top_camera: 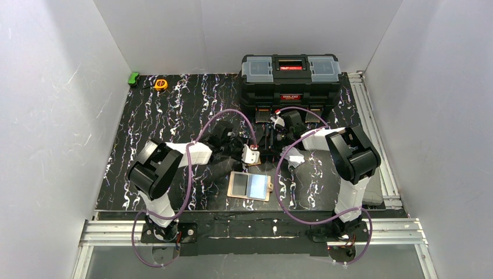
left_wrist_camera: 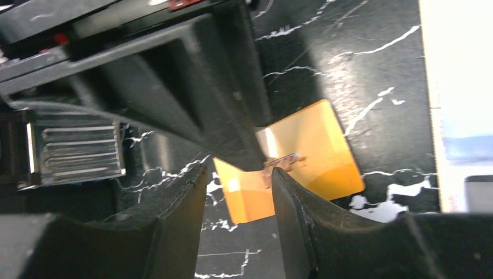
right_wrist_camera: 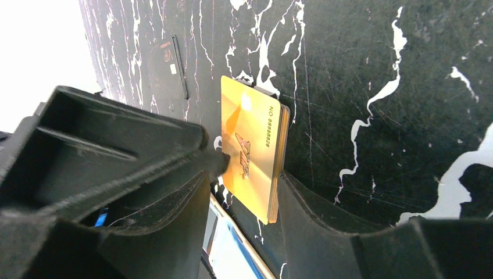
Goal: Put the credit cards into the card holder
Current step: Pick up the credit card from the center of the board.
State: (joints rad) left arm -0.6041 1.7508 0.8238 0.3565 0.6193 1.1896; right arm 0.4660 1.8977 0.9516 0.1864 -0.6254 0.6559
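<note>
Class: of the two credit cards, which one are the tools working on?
The orange card, between the right tool's fingers; the black card lies apart on the mat, untouched.

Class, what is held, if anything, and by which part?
The orange card, its edges touching fingers of the left gripper and right gripper; firm clamping cannot be told.

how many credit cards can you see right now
2. The orange card sits between the toolbox and the open card holder; the black card lies flat on the table well apart from it. More may be hidden.
</note>
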